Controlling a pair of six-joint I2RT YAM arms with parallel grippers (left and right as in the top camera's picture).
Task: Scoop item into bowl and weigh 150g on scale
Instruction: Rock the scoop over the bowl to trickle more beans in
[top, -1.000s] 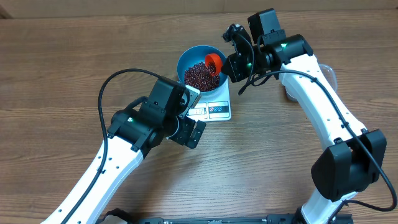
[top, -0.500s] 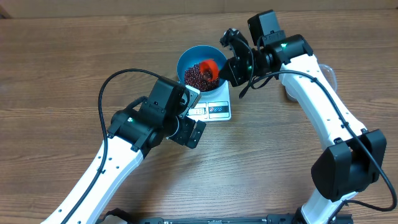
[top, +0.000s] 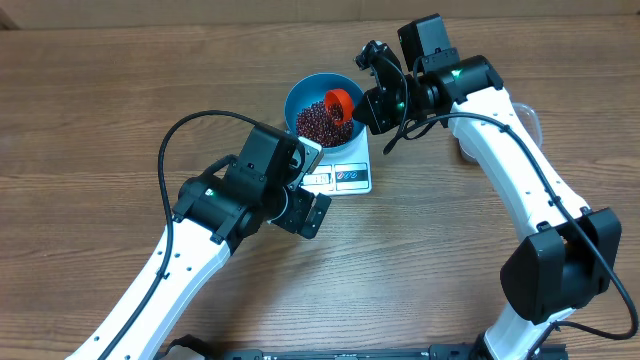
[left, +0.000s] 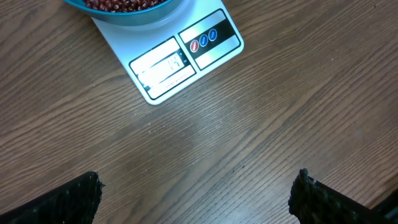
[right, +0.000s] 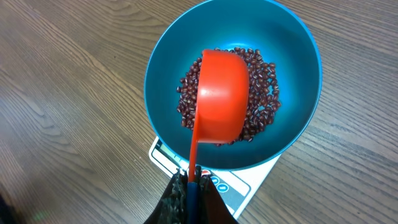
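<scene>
The blue bowl (top: 298, 95) stands on the white scale (top: 348, 176) and holds a heap of dark red-brown beans (top: 318, 122). My right gripper (top: 372, 106) is shut on the thin handle of a red scoop (top: 341, 100), which hangs over the beans inside the bowl. In the right wrist view the scoop (right: 221, 96) shows its rounded back above the beans (right: 266, 87), with the gripper (right: 193, 186) over the scale's display edge (right: 249, 182). My left gripper (left: 198, 186) stays open over bare wood, just in front of the scale (left: 186, 59).
A clear plastic tub (top: 530, 120) sits at the right, mostly hidden behind the right arm. The left arm's black cable (top: 190, 125) loops over the table to the left of the bowl.
The scoop dipped a little to the left into the bowl, then came back up and right. The left arm has not moved.
</scene>
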